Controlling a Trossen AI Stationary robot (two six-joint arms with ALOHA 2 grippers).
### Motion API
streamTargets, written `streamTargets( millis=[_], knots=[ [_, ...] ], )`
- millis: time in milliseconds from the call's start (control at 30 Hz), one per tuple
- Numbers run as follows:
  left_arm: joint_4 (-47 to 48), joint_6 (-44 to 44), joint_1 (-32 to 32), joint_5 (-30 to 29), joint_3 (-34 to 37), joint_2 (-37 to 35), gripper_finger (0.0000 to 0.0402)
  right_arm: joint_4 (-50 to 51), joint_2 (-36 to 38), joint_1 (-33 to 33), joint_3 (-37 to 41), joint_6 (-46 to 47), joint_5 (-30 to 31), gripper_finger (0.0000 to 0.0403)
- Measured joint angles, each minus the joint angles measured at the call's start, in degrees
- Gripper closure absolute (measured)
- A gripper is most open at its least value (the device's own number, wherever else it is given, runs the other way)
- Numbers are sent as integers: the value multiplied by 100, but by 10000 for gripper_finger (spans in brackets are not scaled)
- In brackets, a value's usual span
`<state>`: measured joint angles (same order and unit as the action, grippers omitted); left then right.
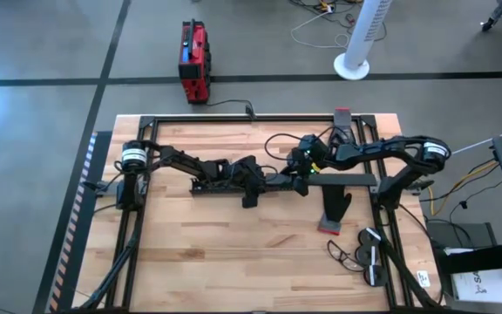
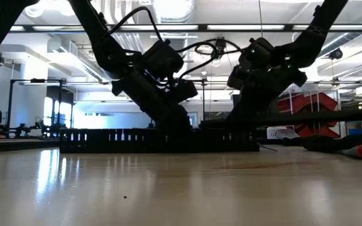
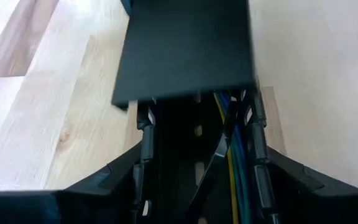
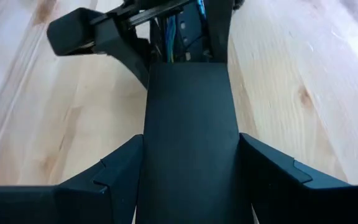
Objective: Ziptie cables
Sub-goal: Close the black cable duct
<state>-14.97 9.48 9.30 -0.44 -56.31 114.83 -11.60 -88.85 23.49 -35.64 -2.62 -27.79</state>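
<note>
- Two dark arms reached in from opposite sides of the wooden counter [image 1: 234, 253] and met over a long black slotted duct [image 1: 234, 187] lying across its middle.
- The left arm stretched out low from its base at the counter's left edge, elbow bent, with the left gripper [image 1: 249, 179] angled down onto the duct's open part.
- In the left wrist view the left gripper [image 3: 197, 180] stood wide, its fingers [image 3: 114, 177] gripping the duct's toothed walls from both sides.
- The cables [image 3: 232, 155], thin yellow, green and blue wires, lay inside the duct's channel along one wall and ran under a flat black cover [image 3: 185, 50].
- The right arm came from its base at the right edge, folded at the elbow, wrist tipped down at the duct's covered stretch.
- The right gripper [image 4: 188, 180] stood wide, its fingers [image 4: 114, 174] on either side of the cover [image 4: 188, 124]; whether they pressed it could not be told.
- The cables [image 4: 176, 28] showed just past the cover's end.
- In the low view both arms slanted down to the duct [image 2: 159, 139], wrists close together.
</note>
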Motion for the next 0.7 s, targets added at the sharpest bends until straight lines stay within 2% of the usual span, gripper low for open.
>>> streamTargets(
  millis=[267, 700],
  knots=[
    [-18, 90, 119, 36, 343, -369, 180, -415, -575, 15, -122, -234, -41, 185],
    [-251, -55, 127, 21, 496, -432, 183, -222, -631, -12, -339, -341, -383, 185]
  ],
)
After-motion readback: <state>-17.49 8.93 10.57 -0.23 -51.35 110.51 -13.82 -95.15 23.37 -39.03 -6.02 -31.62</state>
